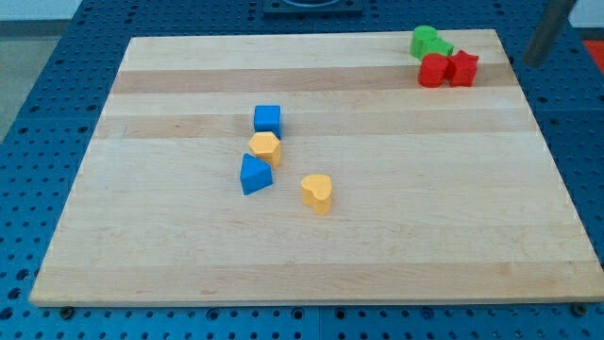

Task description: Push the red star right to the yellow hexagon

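Two red blocks sit at the board's [311, 264] top right; the red star [463, 68] touches its neighbour, well apart from the central yellow hexagon [266, 147]. The rod [549, 30] stands beyond the board's right edge, tip hidden; no claw to judge.

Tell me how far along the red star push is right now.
Nothing looks done yet. The red star sits at the view's top right, touching another red block beside a green block. The yellow hexagon is far off near the board's middle, between two blue blocks. My rod shows at the top right edge; its tip isn't clear. The whole push remains.
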Robot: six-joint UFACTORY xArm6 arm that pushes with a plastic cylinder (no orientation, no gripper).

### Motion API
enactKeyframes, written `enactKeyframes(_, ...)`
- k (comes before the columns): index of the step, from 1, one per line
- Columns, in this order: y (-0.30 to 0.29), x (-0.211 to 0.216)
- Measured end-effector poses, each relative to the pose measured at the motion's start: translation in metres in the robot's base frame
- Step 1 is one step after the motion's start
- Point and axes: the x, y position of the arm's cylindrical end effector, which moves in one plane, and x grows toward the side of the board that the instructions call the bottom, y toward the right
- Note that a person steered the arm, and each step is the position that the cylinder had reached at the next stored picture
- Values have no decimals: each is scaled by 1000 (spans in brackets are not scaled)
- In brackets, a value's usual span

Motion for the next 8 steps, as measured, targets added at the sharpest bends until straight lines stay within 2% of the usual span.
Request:
enactKeyframes(1,-31,5)
enactKeyframes(2,-58,28)
enactKeyframes(4,-125,34)
enactKeyframes(6,-166,90)
enactKeyframes(7,-191,97)
enactKeyframes(8,-209,66)
